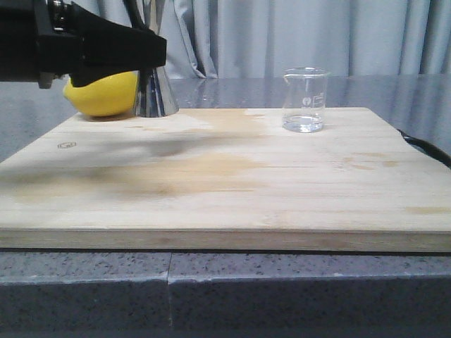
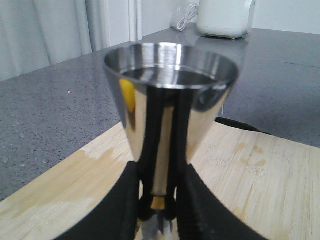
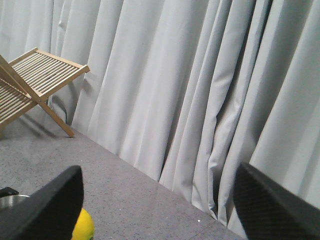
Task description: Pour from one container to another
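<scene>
The steel jigger (image 1: 156,95) is held in the air over the back left of the wooden board (image 1: 225,176); the picture's top edge cuts off its upper cup in the front view. In the left wrist view the jigger (image 2: 170,95) fills the middle, with no liquid to be seen in its upper cup. My left gripper (image 2: 157,202) is shut on the brass-banded waist, a finger pressed on each side. The clear glass beaker (image 1: 305,98) stands upright at the back right of the board, untouched. My right gripper (image 3: 157,200) is open wide, faces the curtains, and does not show in the front view.
A yellow lemon (image 1: 102,93) lies right behind the jigger on its left. A black cable (image 1: 426,149) runs past the board's right edge. A wooden rack (image 3: 30,80) and a white appliance (image 2: 225,17) stand on the grey counter. Curtains close the back.
</scene>
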Robot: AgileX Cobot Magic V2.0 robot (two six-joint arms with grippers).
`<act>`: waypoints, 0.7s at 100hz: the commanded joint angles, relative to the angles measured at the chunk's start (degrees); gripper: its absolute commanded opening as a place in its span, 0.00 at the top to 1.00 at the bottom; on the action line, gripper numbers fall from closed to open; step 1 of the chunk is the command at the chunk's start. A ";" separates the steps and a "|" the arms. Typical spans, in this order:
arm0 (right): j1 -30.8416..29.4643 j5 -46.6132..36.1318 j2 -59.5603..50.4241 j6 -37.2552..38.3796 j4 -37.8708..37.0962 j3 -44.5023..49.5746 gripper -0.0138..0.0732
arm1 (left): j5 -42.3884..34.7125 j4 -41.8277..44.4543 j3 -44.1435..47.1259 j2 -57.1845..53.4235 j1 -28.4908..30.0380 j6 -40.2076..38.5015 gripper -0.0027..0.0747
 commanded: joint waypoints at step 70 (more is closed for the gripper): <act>0.88 -0.79 -1.45 0.27 1.34 -1.80 0.23 | -7.61 -3.93 -3.03 5.94 0.19 2.85 0.99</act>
